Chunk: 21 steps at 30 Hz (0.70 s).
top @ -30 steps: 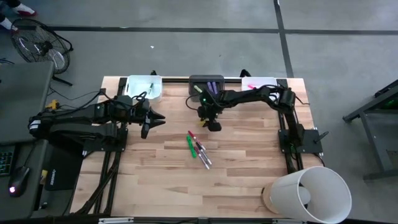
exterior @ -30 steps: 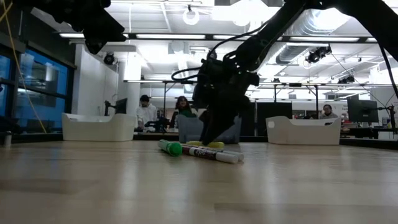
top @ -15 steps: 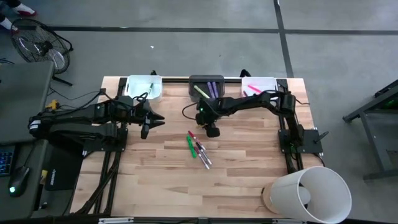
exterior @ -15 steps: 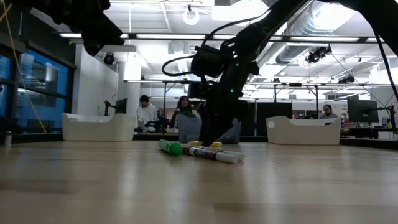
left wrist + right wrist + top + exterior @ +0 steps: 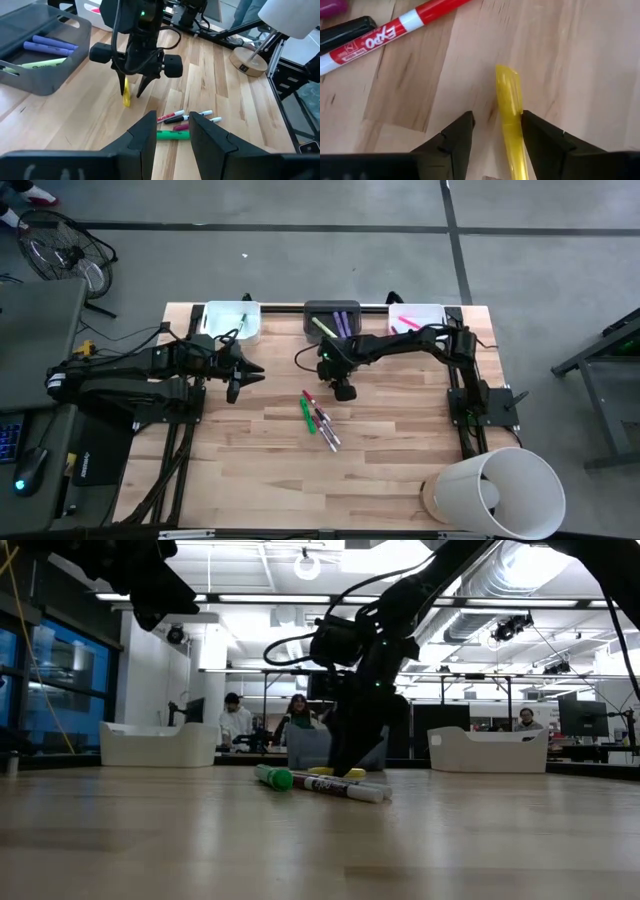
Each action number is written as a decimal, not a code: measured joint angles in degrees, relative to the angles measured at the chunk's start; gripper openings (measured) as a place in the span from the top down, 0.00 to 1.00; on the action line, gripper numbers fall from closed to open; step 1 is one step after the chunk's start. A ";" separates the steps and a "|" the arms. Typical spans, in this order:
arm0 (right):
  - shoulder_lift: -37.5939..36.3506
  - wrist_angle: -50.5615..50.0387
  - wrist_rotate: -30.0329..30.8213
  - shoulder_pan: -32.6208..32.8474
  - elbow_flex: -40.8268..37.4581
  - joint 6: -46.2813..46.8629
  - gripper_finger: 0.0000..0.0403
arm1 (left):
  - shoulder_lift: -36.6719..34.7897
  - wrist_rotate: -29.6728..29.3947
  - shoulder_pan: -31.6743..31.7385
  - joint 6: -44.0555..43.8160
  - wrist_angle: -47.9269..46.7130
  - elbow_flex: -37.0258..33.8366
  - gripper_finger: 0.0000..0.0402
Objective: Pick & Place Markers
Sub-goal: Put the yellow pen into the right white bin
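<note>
The right gripper (image 5: 492, 135) stands low over the table with its jaws open a moderate way, and they hold nothing yet: the yellow marker (image 5: 510, 115) lies on the wood between the two fingers, close against one of them and with a gap to the other. In the left wrist view the same gripper (image 5: 131, 92) points straight down, with its fingertips on both sides of the yellow marker (image 5: 126, 93). I judge that the step in hand is the grasp of this marker, just before closing. The next move, in my opinion, calls for a small centring so the marker sits in the middle, then closing the fingers and lifting toward one of the bins. Near to it, a small group of other markers (image 5: 317, 418) waits on the table (image 5: 400, 470), among them a green one and a red-and-white one. At the far edge stand three bins: the grey bin (image 5: 312, 310) already holds purple and yellow-green markers, and the two white bins also hold some. The left gripper (image 5: 236, 377) waits at the left side, above the table, with its jaws a little apart and empty.
</note>
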 joint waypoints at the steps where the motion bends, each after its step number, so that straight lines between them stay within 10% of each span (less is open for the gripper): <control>1: 0.00 0.04 -0.17 -0.17 0.00 0.53 0.62 | 0.00 -0.04 0.01 0.01 0.00 0.00 0.72; 21: -0.09 -1.11 2.02 -0.03 -0.02 2.18 0.85 | 0.00 0.03 0.01 0.45 -0.02 0.00 0.72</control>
